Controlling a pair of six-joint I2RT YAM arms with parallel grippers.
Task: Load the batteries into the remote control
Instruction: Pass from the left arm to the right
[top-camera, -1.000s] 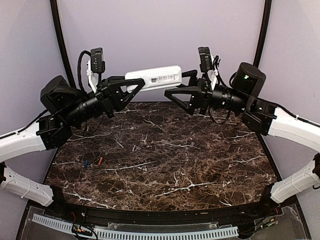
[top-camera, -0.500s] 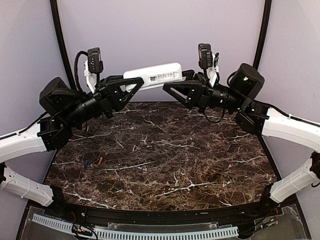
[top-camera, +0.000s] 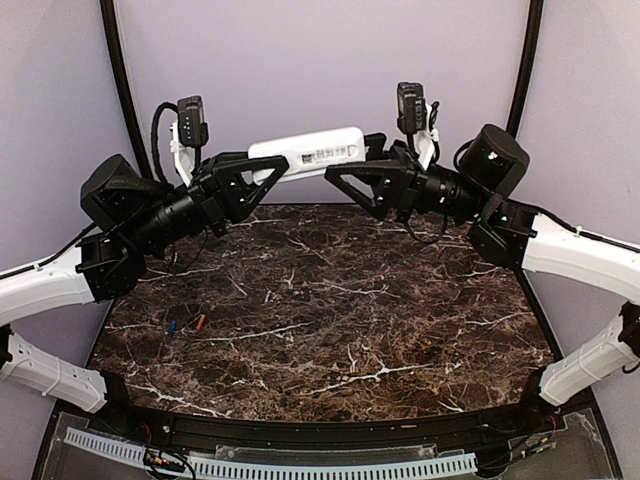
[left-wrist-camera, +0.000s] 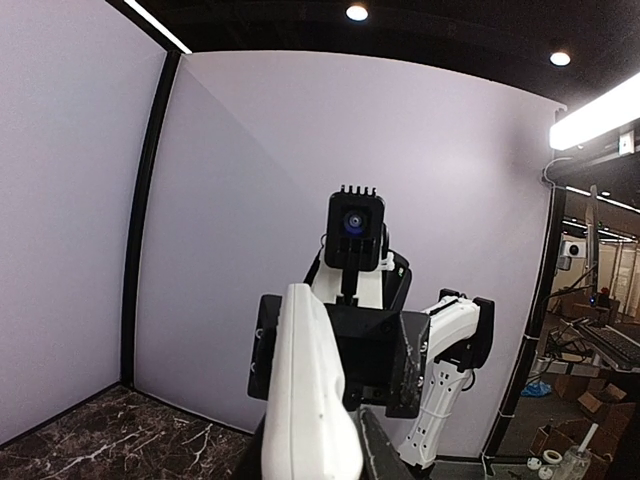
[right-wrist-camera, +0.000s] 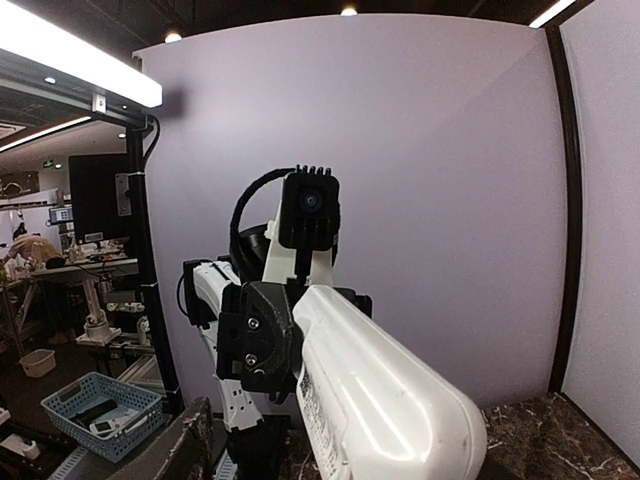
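Observation:
The remote control (top-camera: 306, 155) is a white bar held level, high over the table's far edge, printed back towards the top camera. My left gripper (top-camera: 272, 172) is shut on its left end; in the left wrist view the remote control (left-wrist-camera: 305, 400) hides part of my right gripper. My right gripper (top-camera: 350, 165) straddles the remote's right end, open. In the right wrist view its left finger (right-wrist-camera: 190, 440) stands apart from the remote control (right-wrist-camera: 380, 390). The batteries, one blue (top-camera: 172, 326) and one orange-red (top-camera: 200, 322), lie side by side on the table's left.
The dark marble table (top-camera: 330, 300) lies under both arms. Purple walls and black frame posts (top-camera: 120, 70) close the back. Off the table, a blue basket (right-wrist-camera: 100, 415) shows in the right wrist view.
My right gripper has moved left and slightly up, so its jaws now surround the remote's right end. The left gripper keeps its hold and has barely shifted. The batteries have not moved.

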